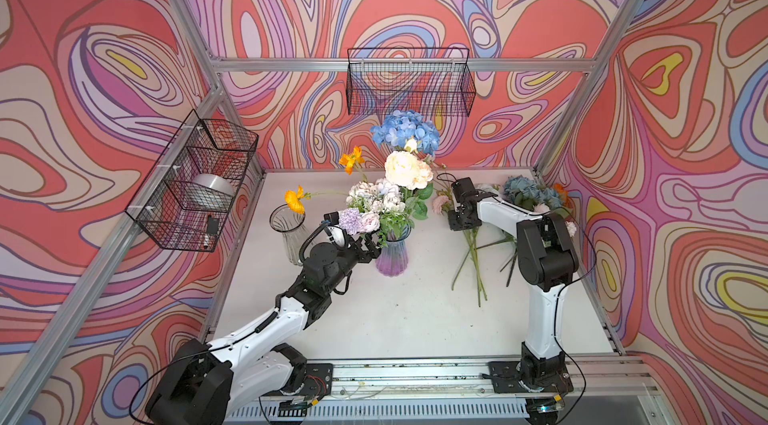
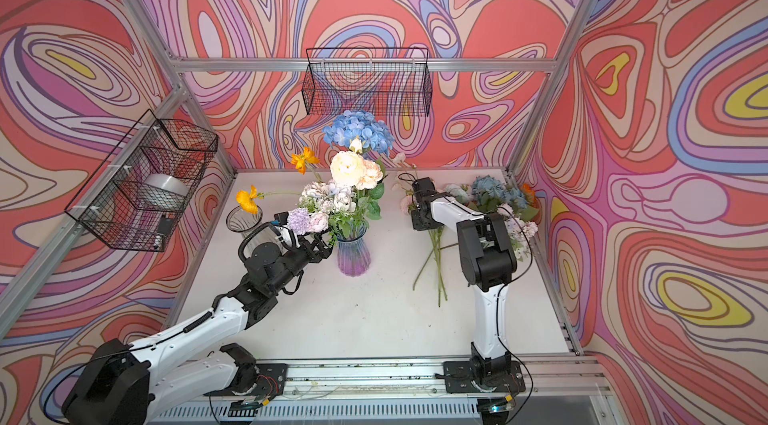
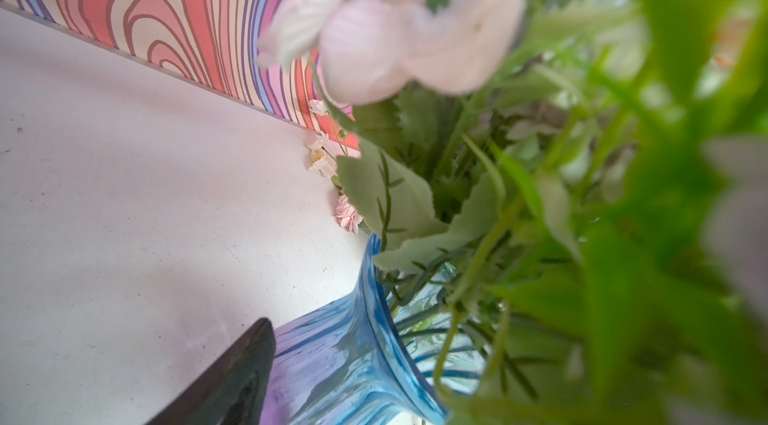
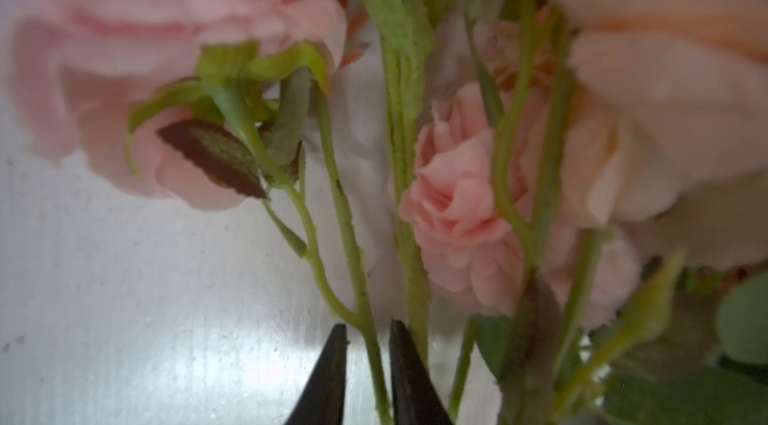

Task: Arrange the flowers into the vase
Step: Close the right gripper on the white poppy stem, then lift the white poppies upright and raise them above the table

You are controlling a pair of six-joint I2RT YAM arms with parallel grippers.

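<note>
The blue-and-purple glass vase (image 1: 392,259) (image 2: 353,256) (image 3: 332,360) stands mid-table and holds flowers: a blue hydrangea (image 1: 405,132), cream roses (image 1: 405,169), orange poppies and pastel bunches. My left gripper (image 1: 372,250) (image 2: 324,250) is at the vase's neck. One of its fingers (image 3: 237,373) lies against the glass and the other is hidden behind leaves. Loose flowers (image 1: 528,194) lie at the right. My right gripper (image 1: 459,223) (image 4: 365,329) points down over them. Its jaws stand narrowly apart either side of a thin green stem (image 4: 353,244) of a pink rose spray (image 4: 453,211).
An empty clear glass vase (image 1: 287,227) stands left of the left gripper, under a leaning orange poppy (image 1: 294,199). Loose stems (image 1: 473,261) fan toward the front. One wire basket (image 1: 191,186) hangs on the left wall and another (image 1: 411,82) on the back wall.
</note>
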